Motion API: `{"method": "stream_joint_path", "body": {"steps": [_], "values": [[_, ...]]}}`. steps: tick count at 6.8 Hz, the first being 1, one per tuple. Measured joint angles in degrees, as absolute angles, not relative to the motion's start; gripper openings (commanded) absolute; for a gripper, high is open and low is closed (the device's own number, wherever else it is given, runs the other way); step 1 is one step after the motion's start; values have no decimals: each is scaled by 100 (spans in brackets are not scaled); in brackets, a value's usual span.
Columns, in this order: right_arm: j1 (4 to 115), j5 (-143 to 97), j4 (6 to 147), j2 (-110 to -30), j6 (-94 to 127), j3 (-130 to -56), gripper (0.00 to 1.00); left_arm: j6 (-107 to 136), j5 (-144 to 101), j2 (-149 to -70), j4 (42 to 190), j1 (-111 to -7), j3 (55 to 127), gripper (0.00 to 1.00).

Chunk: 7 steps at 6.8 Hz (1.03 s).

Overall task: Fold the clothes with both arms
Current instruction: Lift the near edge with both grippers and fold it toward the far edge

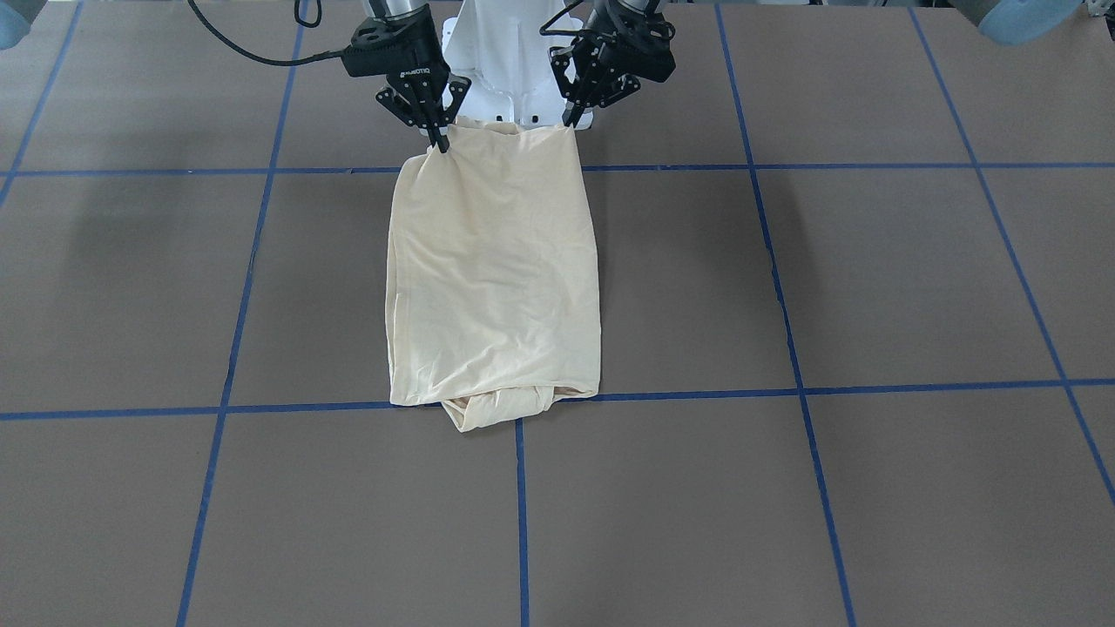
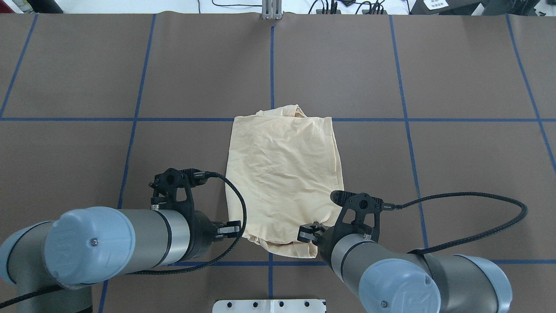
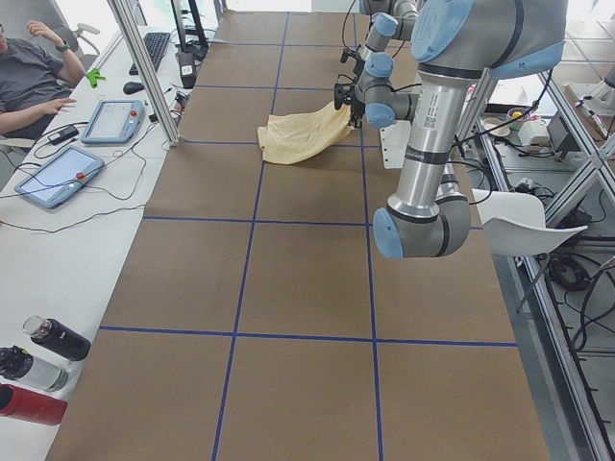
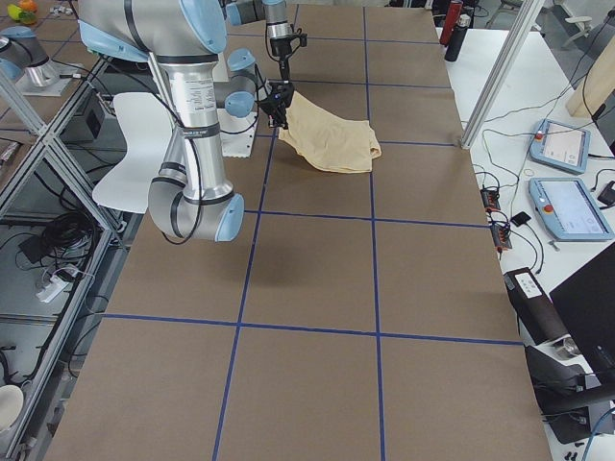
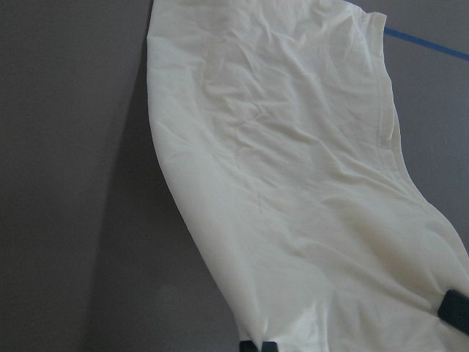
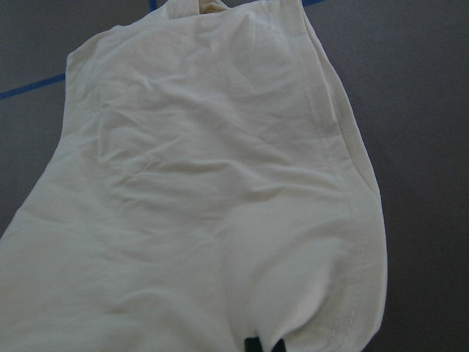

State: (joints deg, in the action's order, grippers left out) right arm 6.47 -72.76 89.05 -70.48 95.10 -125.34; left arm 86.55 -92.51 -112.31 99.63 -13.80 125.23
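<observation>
Shirt (image 1: 492,279) | soft, light, likely slumping | being pinched at both corners near robot-side edge of worktop (image 1: 871,287) | jaws of left gripper (image 1: 573,120) and right gripper (image 1: 441,142) closed on cloth

**Both grippers pinched closed, side by side**

You have the left arm (image 2: 130,237) and the right arm (image 2: 391,274) both reaching forward, with the forearms lying nearly level and angled in toward each other. Each wrist tips its gripper down toward the table. The left gripper (image 1: 571,120) and the right gripper (image 1: 441,139) hang near each other. Each has its fingers drawn together on a near corner of the T-shirt (image 1: 496,279).
</observation>
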Motion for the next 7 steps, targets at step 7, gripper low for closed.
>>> {"method": "stream_joint_path", "body": {"steps": [7], "values": [[2479, -7936, 8918, -5807, 8740, -11127, 0, 7834, -9292, -12129, 9941, -2796, 11332, 0]]}}
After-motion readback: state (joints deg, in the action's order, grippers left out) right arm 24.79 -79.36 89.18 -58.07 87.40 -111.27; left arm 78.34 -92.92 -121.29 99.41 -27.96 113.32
